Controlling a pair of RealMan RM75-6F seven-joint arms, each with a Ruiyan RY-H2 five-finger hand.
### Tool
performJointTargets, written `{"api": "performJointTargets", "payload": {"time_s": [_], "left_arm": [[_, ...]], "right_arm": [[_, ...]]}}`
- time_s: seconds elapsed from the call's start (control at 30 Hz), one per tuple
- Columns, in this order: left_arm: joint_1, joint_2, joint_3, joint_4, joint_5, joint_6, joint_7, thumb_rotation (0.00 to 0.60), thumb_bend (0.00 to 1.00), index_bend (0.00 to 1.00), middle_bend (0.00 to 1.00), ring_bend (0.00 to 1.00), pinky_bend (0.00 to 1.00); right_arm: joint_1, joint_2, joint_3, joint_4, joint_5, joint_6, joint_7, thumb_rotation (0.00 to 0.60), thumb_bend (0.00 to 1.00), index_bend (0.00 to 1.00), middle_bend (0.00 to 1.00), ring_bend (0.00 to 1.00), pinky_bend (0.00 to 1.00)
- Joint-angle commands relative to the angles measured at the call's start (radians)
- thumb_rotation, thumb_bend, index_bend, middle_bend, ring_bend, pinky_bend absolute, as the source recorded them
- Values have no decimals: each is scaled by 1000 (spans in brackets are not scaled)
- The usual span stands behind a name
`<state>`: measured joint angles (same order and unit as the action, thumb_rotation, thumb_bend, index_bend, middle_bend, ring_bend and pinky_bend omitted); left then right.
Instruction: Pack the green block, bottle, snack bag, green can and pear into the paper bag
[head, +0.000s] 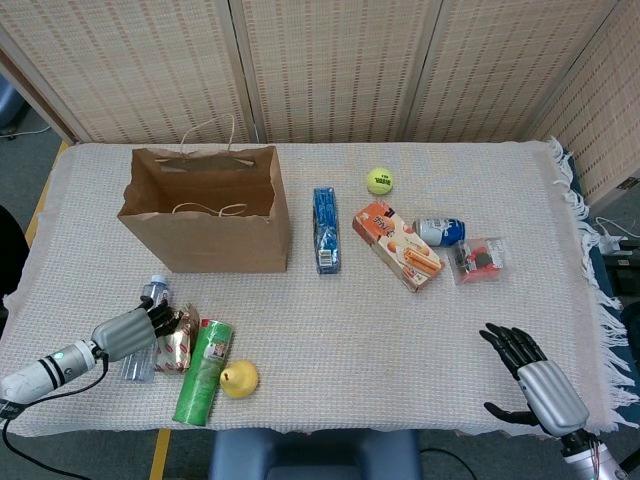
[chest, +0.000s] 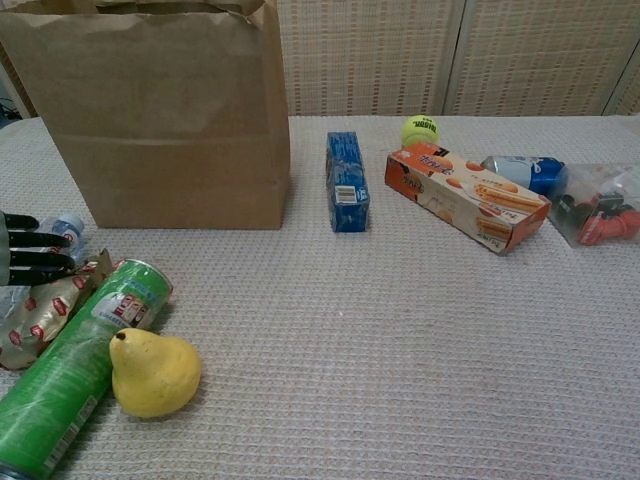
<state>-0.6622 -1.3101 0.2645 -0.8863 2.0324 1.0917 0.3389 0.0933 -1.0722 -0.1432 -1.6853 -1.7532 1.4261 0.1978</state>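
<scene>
left hand (head: 128, 330): ribbed grey back, black fingers, white forearm, black cable | right hand (head: 535, 381): same grey-black build

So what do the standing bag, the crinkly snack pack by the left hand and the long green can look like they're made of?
Paper bag: matte brown kraft paper, creased, with twine-like handles. Snack bag: shiny metallic foil or film, wrinkled and glinting. Green can: probably cardboard or metal tube under a glossy printed wrap; the look leaves that open.
</scene>
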Motion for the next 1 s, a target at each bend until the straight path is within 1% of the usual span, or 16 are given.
{"api": "performJointTargets", "payload": {"time_s": [0.03, 0.07, 0.17, 0.3, 0.5, 0.6, 0.77, 0.87, 0.93, 1.0], "left_arm": [[6, -8, 10, 13, 5, 13, -1, 600, 557, 437, 442, 424, 603], [8, -10, 12, 18, 8, 19, 5, 600, 589, 512, 528, 505, 664], [19, -11, 12, 31, 3, 43, 12, 600, 630, 608, 632, 599, 730], [35, 4, -6, 32, -24, 88, 0, 600, 639, 629, 654, 619, 747], [66, 53, -62, 32, -95, 172, -20, 600, 641, 637, 662, 624, 748], [101, 65, -114, 37, -168, 221, -39, 600, 641, 647, 672, 630, 750], [163, 66, -234, 29, -325, 310, -96, 600, 640, 657, 679, 635, 754], [191, 61, -320, 0, -435, 350, -141, 600, 640, 661, 681, 638, 756], [215, 47, -405, -54, -550, 369, -180, 600, 639, 662, 681, 637, 755], [229, 38, -473, -116, -648, 367, -207, 600, 641, 662, 681, 637, 755]], "right_arm": [[-1, 0, 0, 0, -1, 2, -1, 600, 58, 0, 0, 0, 0], [-1, 0, 0, 1, -1, 2, -1, 600, 58, 0, 0, 0, 0], [-1, -1, 1, 1, -1, 4, -1, 600, 58, 0, 0, 0, 0], [-3, -1, 2, 3, -1, 8, 0, 600, 58, 0, 0, 0, 0], [-3, -1, 2, 3, -3, 10, 0, 600, 58, 0, 0, 0, 0], [-4, -1, 2, 4, -3, 12, 2, 600, 58, 0, 0, 0, 0], [-4, -1, 2, 3, -4, 13, -1, 600, 58, 0, 0, 0, 0], [-5, -1, 2, 3, -5, 13, -2, 600, 58, 0, 0, 0, 0], [-6, -1, 2, 4, -6, 15, -3, 600, 58, 0, 0, 0, 0], [-6, -1, 2, 3, -6, 15, -3, 600, 57, 0, 0, 0, 0]]}}
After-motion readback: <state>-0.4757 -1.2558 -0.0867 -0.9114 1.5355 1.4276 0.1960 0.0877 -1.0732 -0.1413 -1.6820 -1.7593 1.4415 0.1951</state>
